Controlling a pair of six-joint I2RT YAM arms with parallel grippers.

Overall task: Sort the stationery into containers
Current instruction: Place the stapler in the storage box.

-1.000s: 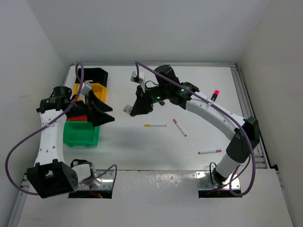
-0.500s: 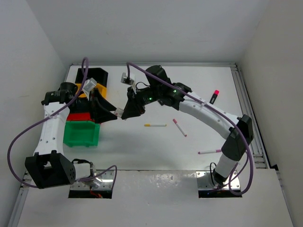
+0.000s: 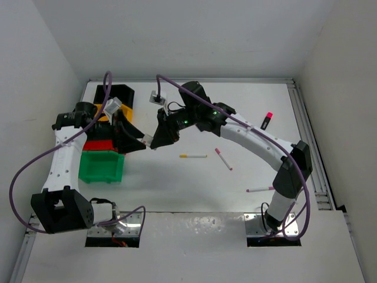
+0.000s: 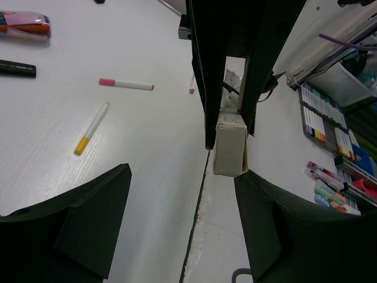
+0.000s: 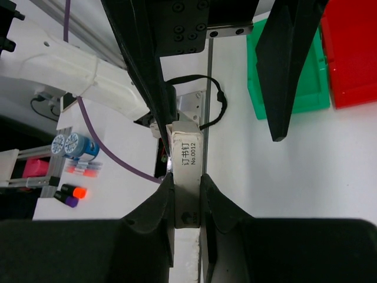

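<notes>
So, handover step by the look of it: right gripper (image 3: 154, 140) clamps small white box (image 5: 187, 177) mid-air near green bin (image 3: 100, 170). Left gripper (image 4: 182, 174) wide open, facing box. Next: left closes squarely, right releases.

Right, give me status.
Right gripper shut on beige box. Left gripper open, flanking it. Yellow-ended pen unsorted. Nothing in the way.

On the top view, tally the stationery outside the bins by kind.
Thin white pens: 3, one yellow-ended, two pink-ended
Black marker with pink cap: 1
Small beige box in the right pincer: 1
Total: 5
</notes>
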